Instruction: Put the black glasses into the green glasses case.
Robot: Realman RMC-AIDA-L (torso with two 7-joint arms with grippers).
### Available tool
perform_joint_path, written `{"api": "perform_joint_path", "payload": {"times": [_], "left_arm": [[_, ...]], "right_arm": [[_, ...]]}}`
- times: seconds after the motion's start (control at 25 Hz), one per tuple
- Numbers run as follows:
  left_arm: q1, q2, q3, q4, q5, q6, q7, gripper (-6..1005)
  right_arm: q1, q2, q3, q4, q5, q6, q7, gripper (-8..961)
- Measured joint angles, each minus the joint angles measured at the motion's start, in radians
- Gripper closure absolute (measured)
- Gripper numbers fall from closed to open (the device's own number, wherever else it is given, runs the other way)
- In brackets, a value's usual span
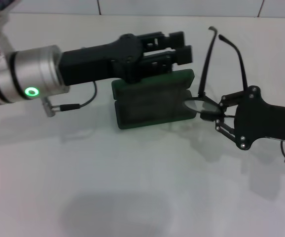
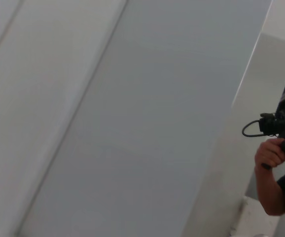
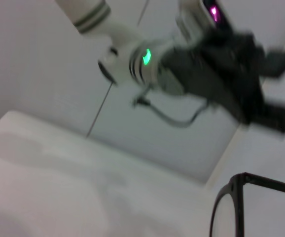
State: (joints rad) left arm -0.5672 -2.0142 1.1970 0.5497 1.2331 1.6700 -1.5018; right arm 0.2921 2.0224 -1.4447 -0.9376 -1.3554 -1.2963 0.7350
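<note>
Glasses (image 1: 216,74) hang centre-right of the head view, pinched at the front frame by the right pincer (image 1: 216,114), beside the open case (image 1: 152,101). Left pincer (image 1: 181,47), fingers narrowly apart, hovers over the lid. Next: fold the glasses' temple arms.

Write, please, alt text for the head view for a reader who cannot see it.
The right gripper pinches the black glasses by the front frame just right of the open green glasses case, temple arms pointing away from the robot. The left gripper hovers, fingers apart, over the case's far half on the white table.
</note>
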Motion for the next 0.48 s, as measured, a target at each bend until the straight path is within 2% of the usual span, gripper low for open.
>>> {"api": "perform_joint_path", "payload": {"times": [0.04,0.08,0.12,0.28,0.48], "left_arm": [[-0.024,-0.001,-0.003,-0.016,0.02,-0.006,-0.024,440],[-0.039,-0.001,-0.004,-0.029,0.034,-0.009,-0.037,440],[-0.058,0.0,-0.003,-0.043,0.05,-0.012,-0.055,440],[-0.13,-0.006,-0.001,-0.088,0.117,-0.015,-0.101,440],[-0.169,-0.018,-0.001,-0.092,0.185,-0.022,-0.169,439]], "right_arm": [[0.005,0.0,-0.001,0.06,0.057,-0.018,-0.09,832],[0.005,0.0,-0.001,0.06,0.057,-0.018,-0.09,832],[0.02,0.001,-0.003,0.141,0.131,-0.054,-0.206,832],[0.031,0.0,-0.002,0.186,0.152,-0.079,-0.249,832],[0.03,0.002,-0.01,0.197,0.153,-0.092,-0.295,832]]}}
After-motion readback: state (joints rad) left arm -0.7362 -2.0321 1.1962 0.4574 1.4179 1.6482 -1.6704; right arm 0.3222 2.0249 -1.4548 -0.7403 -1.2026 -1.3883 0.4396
